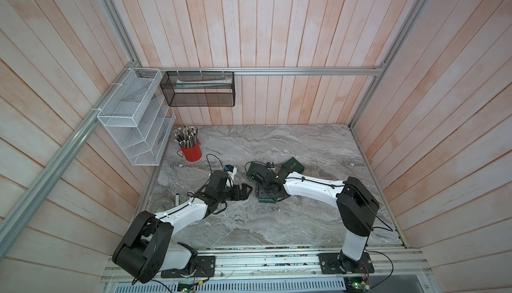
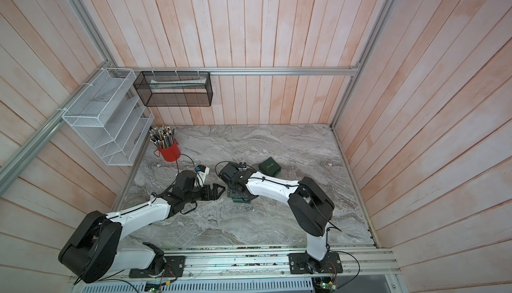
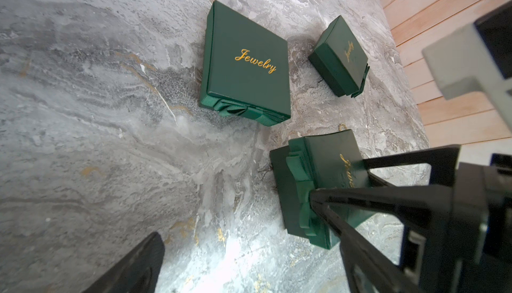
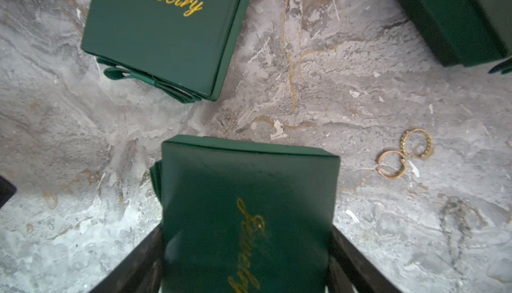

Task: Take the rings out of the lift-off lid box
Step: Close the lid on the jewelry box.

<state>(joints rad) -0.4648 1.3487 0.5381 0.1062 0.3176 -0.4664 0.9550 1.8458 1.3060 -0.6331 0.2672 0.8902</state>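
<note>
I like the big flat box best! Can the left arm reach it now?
Probably yes: the left gripper is open, only bare marble lies between it and the big flat box, and the right gripper sits aside on another box.

Place: looks like a robot lab test cell, not anybody's actual room
Walls: pale wood planks on three sides, so a built booth
Frame: aluminium extrusion across the middle of the frame and up the corners
Bottom edge: left arm and right arm bolted to a slotted metal rail, loose cables around
Surface: marble-look tabletop
Left side: white wire rack, black mesh basket, red cup of pencils, all desk-style props
</note>
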